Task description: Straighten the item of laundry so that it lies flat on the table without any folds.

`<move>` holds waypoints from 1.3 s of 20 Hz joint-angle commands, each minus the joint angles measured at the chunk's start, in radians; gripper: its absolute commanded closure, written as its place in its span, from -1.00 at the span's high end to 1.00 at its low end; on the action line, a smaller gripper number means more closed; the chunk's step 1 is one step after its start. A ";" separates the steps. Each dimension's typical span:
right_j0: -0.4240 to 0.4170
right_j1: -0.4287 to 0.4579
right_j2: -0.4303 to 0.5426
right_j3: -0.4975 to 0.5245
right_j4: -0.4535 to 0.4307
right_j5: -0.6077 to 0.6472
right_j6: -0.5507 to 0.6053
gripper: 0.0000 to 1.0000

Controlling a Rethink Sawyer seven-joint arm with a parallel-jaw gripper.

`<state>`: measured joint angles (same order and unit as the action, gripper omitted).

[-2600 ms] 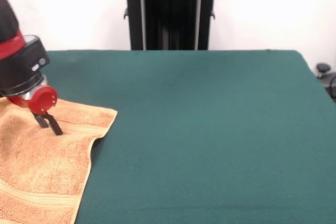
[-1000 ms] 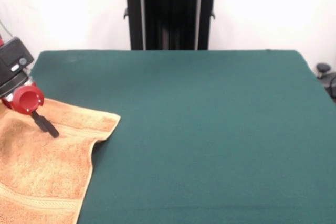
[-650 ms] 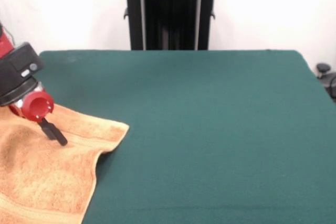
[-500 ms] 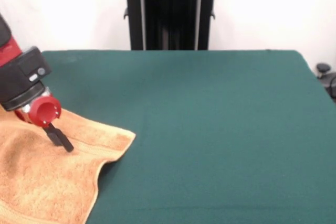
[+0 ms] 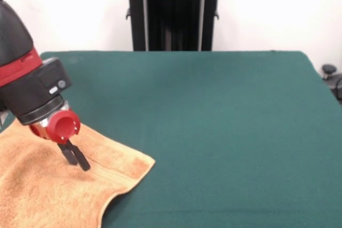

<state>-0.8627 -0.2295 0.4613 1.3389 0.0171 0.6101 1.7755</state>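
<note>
hand towel [image 5: 48, 190]: orange-tan terry, woven band stripe nr edge | table [image 5: 214, 121]: dk green felt-like top | arm [image 5: 29, 86]: black w/ red band, red wrist collar | gripper [image 5: 77, 157]: black | pedestal [image 5: 173, 12]: black | wall: white

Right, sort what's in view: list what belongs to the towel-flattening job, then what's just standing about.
Part of the job:
- orange-tan terry towel, rumpled, at the table's edge
- green table
- gripper, tips pressed on the towel near its band

Just there:
- black pedestal behind the table
- dark object past the table's right edge
</note>
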 commanded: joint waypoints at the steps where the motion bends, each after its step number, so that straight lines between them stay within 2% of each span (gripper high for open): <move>1: 0.124 0.174 0.005 0.154 0.057 -0.129 0.252 1.00; 15: 0.202 0.134 -0.069 0.186 0.181 -0.121 0.313 1.00; 26: 0.259 0.078 -0.111 0.271 0.315 -0.131 0.359 1.00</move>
<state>-0.7172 -0.2417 0.3541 1.3808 0.2686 0.5016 1.7828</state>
